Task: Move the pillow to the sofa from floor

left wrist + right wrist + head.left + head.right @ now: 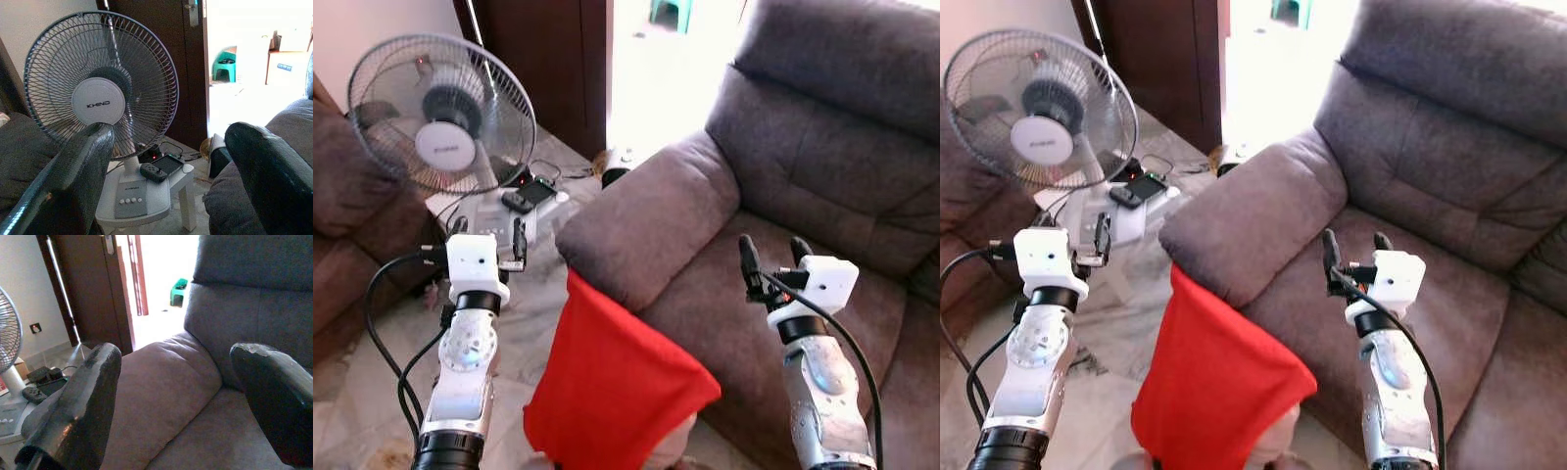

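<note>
The red pillow [612, 387] stands on the floor [524, 338], low in the head views, and its upper corner leans against the front of the grey sofa's armrest [641, 220]; it is not yet on the sofa [803, 196]. It looks soft and light, with a smooth cloth cover that folds at the edges, so it will probably give way and sag when it is lifted, and a small pinch may slip off the cloth. A good place to take it seems to be the upper corner near the armrest, or the two side edges, one for each gripper, with enough cloth and filling between the fingers. The left gripper [487, 235] is held up in the air, beside the pillow and in front of the white fan [440, 113], with its fingers spread apart and holding nothing. The right gripper [771, 257] hovers over the sofa seat, also spread and empty. Both are above the pillow and apart from it, so they would need to come down to reach it.
</note>
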Robot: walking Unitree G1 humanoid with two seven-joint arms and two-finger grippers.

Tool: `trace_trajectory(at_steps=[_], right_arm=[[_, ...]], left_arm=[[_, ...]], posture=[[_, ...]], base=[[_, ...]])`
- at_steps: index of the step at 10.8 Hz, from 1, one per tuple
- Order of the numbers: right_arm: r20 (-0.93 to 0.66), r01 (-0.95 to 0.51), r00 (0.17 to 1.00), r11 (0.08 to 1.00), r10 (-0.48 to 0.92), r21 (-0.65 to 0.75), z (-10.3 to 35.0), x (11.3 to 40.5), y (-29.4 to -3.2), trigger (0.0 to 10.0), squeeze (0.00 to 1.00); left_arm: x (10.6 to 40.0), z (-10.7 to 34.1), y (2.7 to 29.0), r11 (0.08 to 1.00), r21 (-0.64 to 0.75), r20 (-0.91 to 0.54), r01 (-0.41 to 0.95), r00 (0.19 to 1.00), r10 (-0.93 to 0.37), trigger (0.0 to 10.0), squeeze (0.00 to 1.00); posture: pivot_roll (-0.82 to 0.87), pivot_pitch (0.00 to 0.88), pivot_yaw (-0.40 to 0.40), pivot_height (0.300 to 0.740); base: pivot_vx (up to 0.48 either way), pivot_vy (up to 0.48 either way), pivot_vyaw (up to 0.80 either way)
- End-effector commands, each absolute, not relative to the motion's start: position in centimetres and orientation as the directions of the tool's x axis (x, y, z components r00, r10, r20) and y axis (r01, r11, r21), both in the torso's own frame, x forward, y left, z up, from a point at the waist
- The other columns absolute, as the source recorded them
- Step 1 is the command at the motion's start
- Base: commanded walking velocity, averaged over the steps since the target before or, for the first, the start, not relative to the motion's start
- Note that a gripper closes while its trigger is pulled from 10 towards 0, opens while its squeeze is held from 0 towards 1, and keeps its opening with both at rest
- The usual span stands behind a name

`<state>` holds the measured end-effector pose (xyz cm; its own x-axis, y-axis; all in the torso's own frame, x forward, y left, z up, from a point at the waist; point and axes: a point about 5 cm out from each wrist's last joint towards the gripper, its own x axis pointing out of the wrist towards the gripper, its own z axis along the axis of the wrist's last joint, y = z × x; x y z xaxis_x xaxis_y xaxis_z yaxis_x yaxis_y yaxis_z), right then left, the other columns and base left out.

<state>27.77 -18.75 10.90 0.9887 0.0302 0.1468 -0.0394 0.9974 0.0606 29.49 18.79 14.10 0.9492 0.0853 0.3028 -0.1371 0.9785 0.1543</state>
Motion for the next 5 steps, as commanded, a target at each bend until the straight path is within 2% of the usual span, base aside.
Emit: trace_trajectory(at_steps=[1,5], right_arm=[[0.139,-0.033,0.990,0.998,0.024,0.061,10.81,27.75,-18.94,10.0,0.00],[0.135,-0.062,0.990,0.996,0.052,0.071,10.89,27.96,-18.63,10.0,0.00]], left_arm=[[29.51,14.29,18.71,0.978,0.161,0.304,-0.129,0.950,0.076,10.0,0.00],[29.50,14.42,18.68,0.977,0.165,0.307,-0.134,0.949,0.079,10.0,0.00]], posture=[[0.00,0.109,-0.031,0.665],[0.00,0.092,-0.032,0.665]], base=[[0.000,0.000,0.00],[0.000,0.000,0.00]])
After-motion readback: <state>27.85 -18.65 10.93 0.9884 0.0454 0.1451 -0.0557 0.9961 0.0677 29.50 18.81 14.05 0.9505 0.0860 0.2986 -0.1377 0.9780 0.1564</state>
